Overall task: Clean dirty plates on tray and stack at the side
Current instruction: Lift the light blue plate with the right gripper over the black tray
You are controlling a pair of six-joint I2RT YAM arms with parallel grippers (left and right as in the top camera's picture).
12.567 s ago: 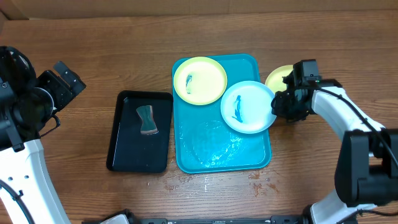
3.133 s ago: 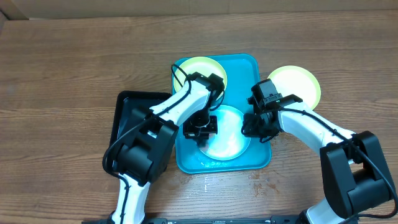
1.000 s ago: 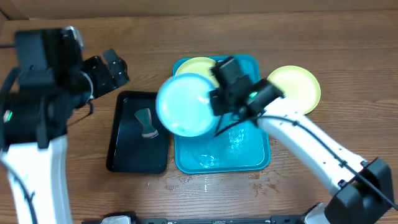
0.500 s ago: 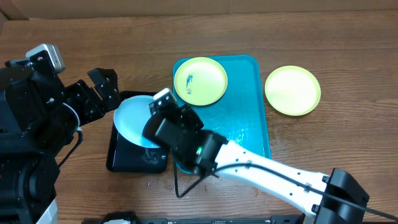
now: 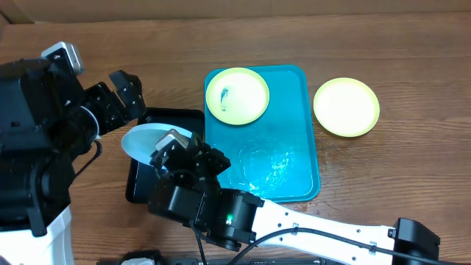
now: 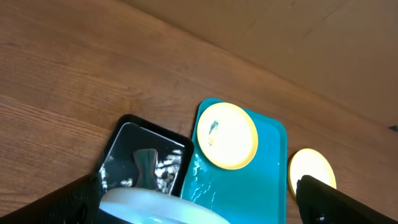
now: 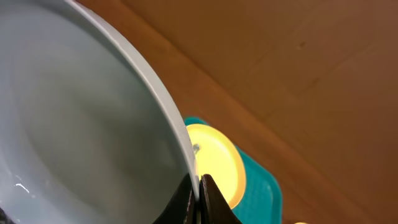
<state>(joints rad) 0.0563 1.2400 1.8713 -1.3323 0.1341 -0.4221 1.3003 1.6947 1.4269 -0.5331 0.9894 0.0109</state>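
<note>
The right gripper (image 7: 199,190) has its two fingers pressed together on the rim of the light-blue-rimmed plate (image 5: 147,140), pinching it; that plate hangs tilted in the air just left of the turquoise tray (image 5: 298,173), off the tray and over the black tray (image 5: 140,184) that lies alongside the turquoise tray's left edge; a grey sponge (image 6: 146,167) rests in the black tray; the left gripper (image 5: 126,94) hovers farther left of the turquoise tray, fingers spread wide and holding nothing; a yellow-green plate with a blue smear (image 5: 237,96) lies flat in the turquoise tray's far-left corner; a second yellow-green plate (image 5: 346,107) sits on the wooden table (image 5: 221,37) just right of the tray's far-right corner, not touching it; the tray's bare floor glistens wet.
</note>
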